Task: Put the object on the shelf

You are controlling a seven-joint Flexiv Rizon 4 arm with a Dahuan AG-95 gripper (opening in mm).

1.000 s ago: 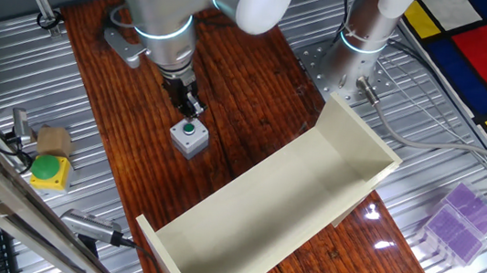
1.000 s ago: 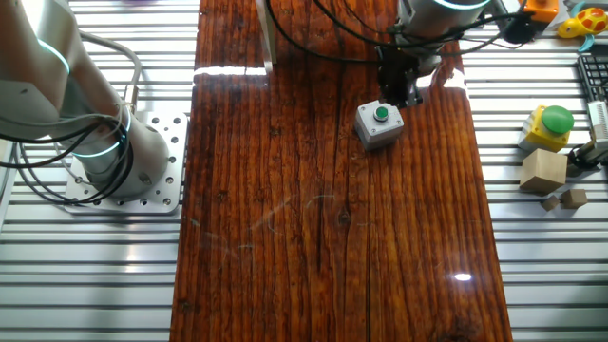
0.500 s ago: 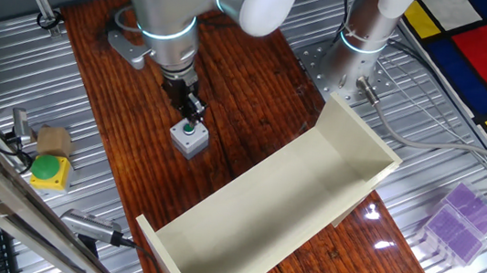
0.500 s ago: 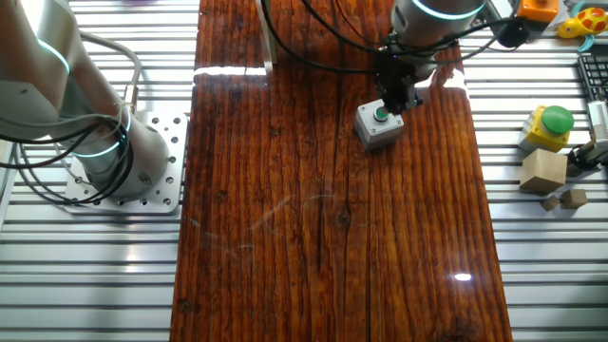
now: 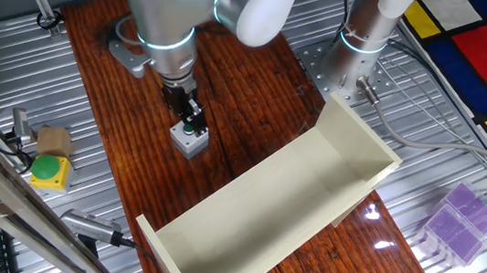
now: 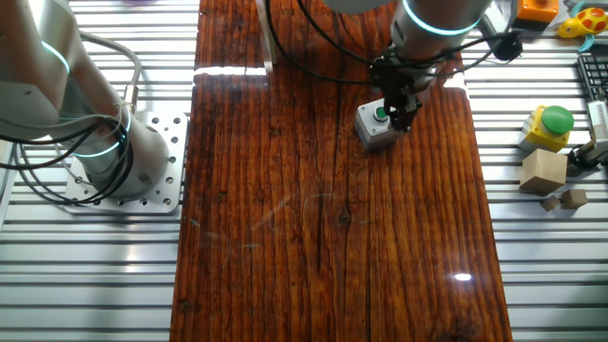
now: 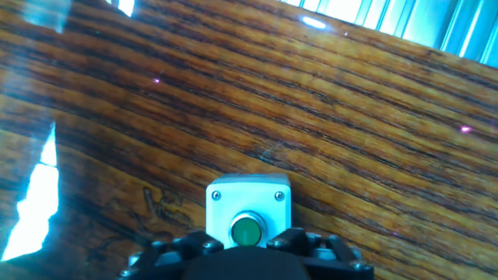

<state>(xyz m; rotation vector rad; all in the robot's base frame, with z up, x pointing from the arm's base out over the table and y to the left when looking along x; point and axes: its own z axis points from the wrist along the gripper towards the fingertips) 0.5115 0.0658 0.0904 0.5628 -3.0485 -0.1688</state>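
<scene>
The arm reaches down steeply over the wooden tabletop (image 5: 260, 74), wrist pointing almost straight at the board, with the gripper (image 5: 192, 121) low over the object (image 5: 189, 139). The object sits upright on the wood near the board's long edge on the side of the yellow button box (image 5: 49, 170), well apart from the shelf (image 5: 282, 205), which lies slantwise across the opposite part of the board. In the hand view the object (image 7: 247, 214) appears directly above the black finger bases, green button facing up. The fingers come down at the box's top; they are spread, not pinching it.
</scene>
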